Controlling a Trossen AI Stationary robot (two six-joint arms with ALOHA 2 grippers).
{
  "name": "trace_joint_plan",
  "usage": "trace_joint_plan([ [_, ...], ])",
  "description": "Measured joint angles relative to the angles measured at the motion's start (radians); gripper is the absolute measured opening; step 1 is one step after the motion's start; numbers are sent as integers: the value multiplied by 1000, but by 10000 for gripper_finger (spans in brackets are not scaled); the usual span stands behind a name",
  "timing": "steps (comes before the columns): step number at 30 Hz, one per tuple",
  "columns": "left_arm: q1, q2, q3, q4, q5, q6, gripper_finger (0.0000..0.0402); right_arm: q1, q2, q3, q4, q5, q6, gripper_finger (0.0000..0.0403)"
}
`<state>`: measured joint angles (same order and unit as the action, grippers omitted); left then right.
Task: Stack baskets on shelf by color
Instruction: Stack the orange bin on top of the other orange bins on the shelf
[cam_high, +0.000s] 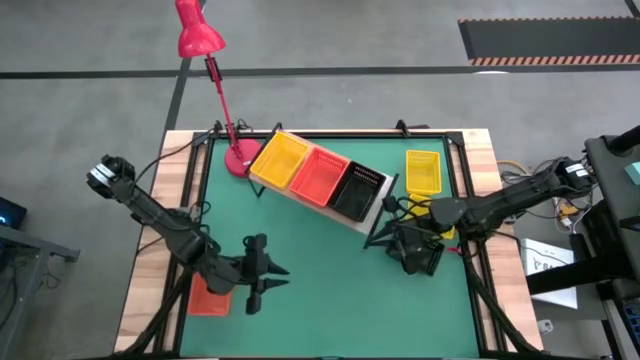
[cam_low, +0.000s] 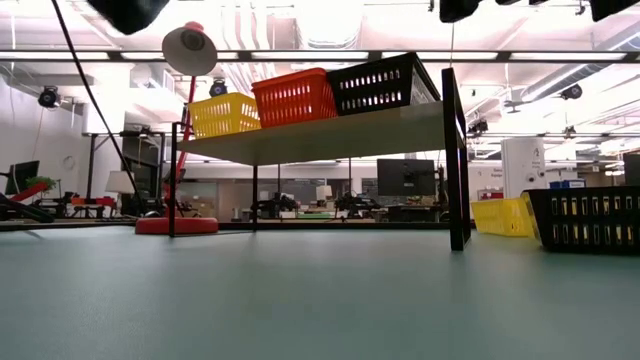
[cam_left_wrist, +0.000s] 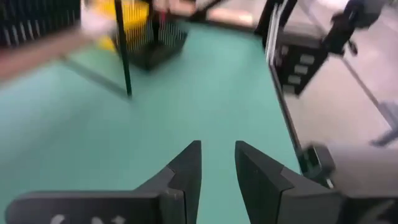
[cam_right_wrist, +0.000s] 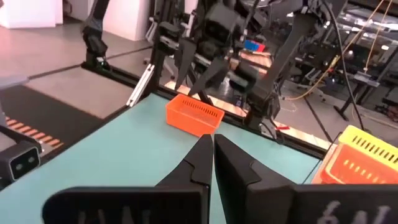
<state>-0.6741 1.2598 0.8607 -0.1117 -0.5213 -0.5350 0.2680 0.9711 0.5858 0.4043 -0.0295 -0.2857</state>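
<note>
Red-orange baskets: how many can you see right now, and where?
2. One red-orange basket sits in the middle of the shelf, between the yellow and black ones. Another lies at the mat's near-left edge beside the left gripper. Any nested beneath would be hidden.

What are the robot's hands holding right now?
Nothing. The left hand is open and empty, and the right hand is shut on nothing.
</note>
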Motion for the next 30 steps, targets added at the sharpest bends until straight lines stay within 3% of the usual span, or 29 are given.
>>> trace_joint_plan([
  [8,-4,24,178,-545,197,-363,81,0,-20,-19,-2,1,10,9],
  [14,-56,85,214,-779,573,-375,81,0,-19,-19,-5,1,22,9],
  [16,-88,103,214,-834,654,-377,81,2,-19,-19,-6,0,24,9],
  [30,-282,276,214,-866,695,-428,96,16,-18,-19,-5,-5,24,9],
])
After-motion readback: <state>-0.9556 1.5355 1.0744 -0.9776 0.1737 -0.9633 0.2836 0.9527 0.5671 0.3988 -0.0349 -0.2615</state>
